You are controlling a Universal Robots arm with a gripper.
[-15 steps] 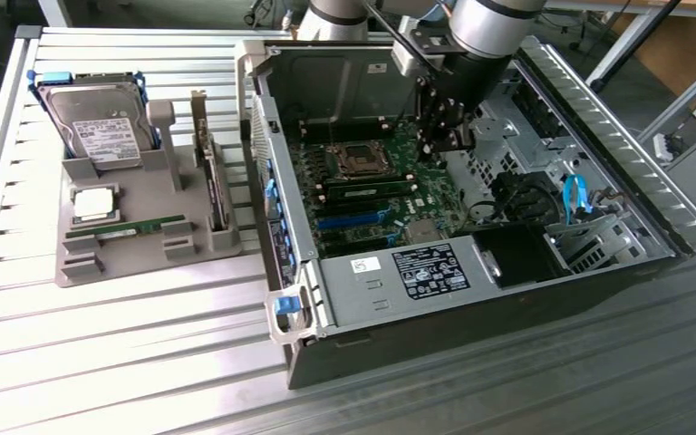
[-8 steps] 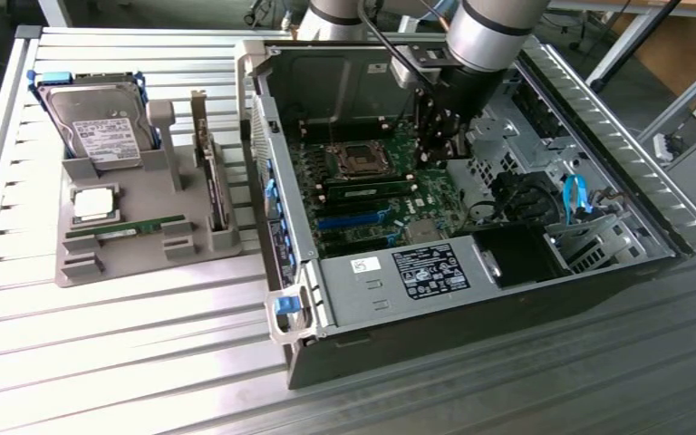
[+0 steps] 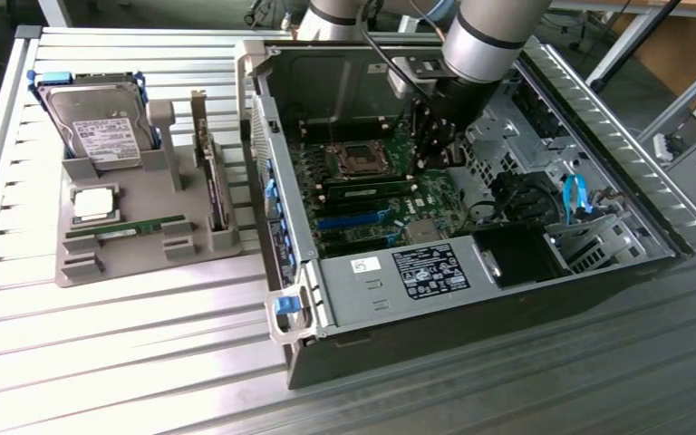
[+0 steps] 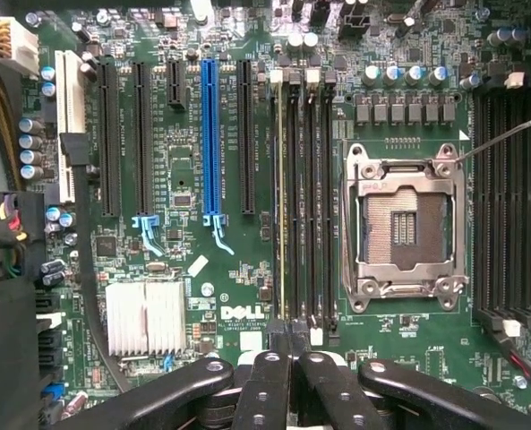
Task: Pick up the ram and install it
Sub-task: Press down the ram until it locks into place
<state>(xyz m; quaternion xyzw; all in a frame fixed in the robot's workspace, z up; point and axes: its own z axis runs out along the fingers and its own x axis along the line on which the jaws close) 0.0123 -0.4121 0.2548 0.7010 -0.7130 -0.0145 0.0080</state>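
Note:
A thin green ram stick (image 3: pixel 372 190) with black chips stands in a motherboard slot beside the empty processor socket (image 3: pixel 354 160) inside the open computer case. In the wrist view this ram (image 4: pixel 278 206) shows edge-on in a slot just beside the socket (image 4: pixel 404 219). My gripper (image 3: pixel 430 149) reaches down into the case, just above the slots at the stick's end. Its black fingers (image 4: pixel 265 394) are pressed together, so the gripper (image 4: pixel 287 363) is shut with nothing visible between them. A second green ram stick (image 3: pixel 124 229) lies in the grey holder outside the case.
The grey holder (image 3: pixel 142 263) on the slatted table also carries a hard drive (image 3: pixel 97 122), a silver processor chip (image 3: pixel 94 204) and an upright expansion card (image 3: pixel 213 181). Case walls (image 3: pixel 278 181), cables (image 3: pixel 572 195) and the power supply (image 3: pixel 409 276) surround the motherboard.

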